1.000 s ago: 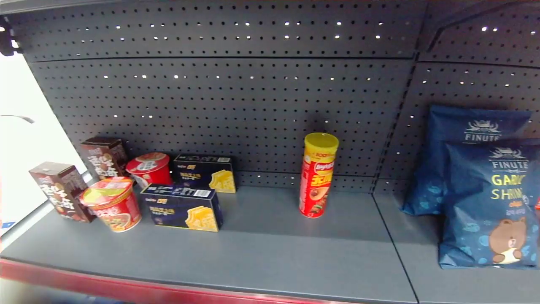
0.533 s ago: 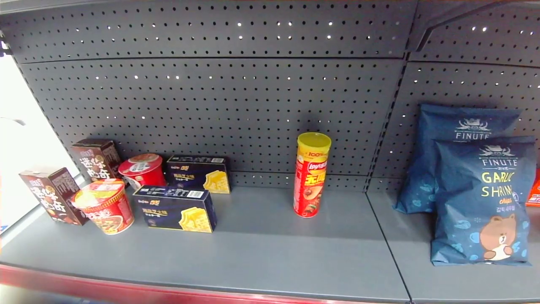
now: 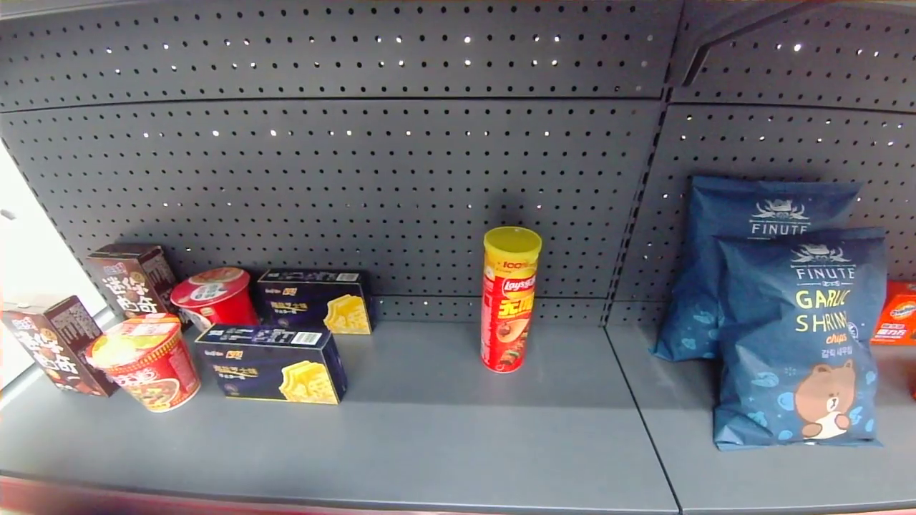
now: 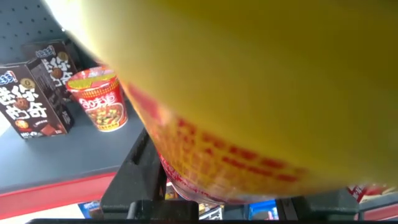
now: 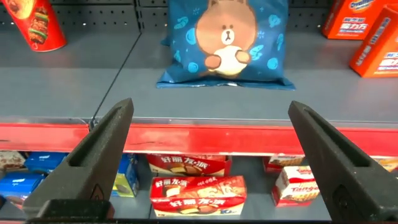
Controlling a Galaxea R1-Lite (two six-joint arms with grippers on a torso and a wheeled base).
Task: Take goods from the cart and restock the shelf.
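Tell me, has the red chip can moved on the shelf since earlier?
No. The chip can keeps its place left of the shelf seam; the camera shifted, not the can.

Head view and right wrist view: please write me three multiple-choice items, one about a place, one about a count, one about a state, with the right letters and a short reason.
1. Where does the chip can stand on the shelf?
A. on top of a bag
B. left of the brown boxes
C. between the dark blue boxes and the blue bags

2. How many blue bags are there?
A. one
B. two
C. four

3. How is the right gripper?
A. open and empty
B. shut on a bag
C. shut on a can

Answers:
1 C: the can stands upright, alone in the gap between them.
2 B: one bag stands in front of the other.
3 A: its fingers are wide apart with nothing between.
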